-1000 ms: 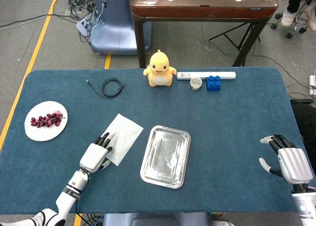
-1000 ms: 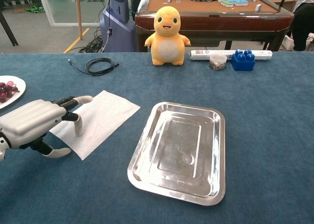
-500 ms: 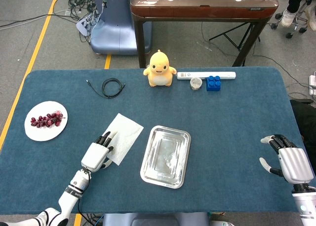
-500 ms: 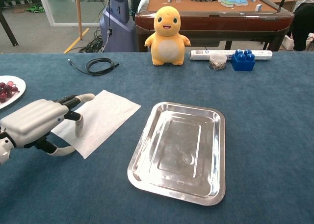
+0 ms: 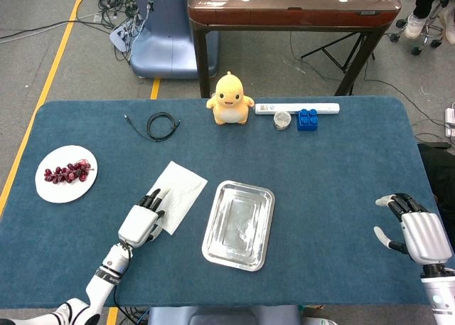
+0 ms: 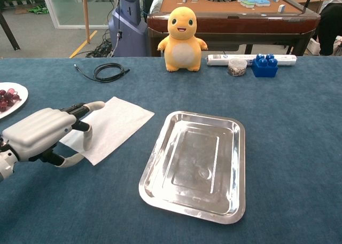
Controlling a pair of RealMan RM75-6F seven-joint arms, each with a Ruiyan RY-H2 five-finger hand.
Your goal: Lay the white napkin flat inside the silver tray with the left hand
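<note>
The white napkin (image 5: 182,188) (image 6: 118,122) lies flat on the blue table, just left of the silver tray (image 5: 239,224) (image 6: 197,158), which holds nothing. My left hand (image 5: 140,222) (image 6: 43,134) lies over the napkin's near-left corner. Its fingers (image 6: 85,109) stretch out on the cloth and the thumb curls at the near edge; I see no firm grip. My right hand (image 5: 416,234) hovers above the table near its right edge with its fingers apart and nothing in it. It shows only in the head view.
A white plate of grapes (image 5: 66,173) (image 6: 8,97) sits far left. At the back are a black cable (image 5: 162,124) (image 6: 107,71), a yellow plush (image 5: 230,99) (image 6: 183,39), a small jar (image 5: 282,119), a blue block (image 5: 307,119) (image 6: 265,65) and a white strip (image 5: 296,108).
My left hand has crept a little forward and right over the napkin's near corner, and the near edge has drawn in slightly. The right hand has not moved.
</note>
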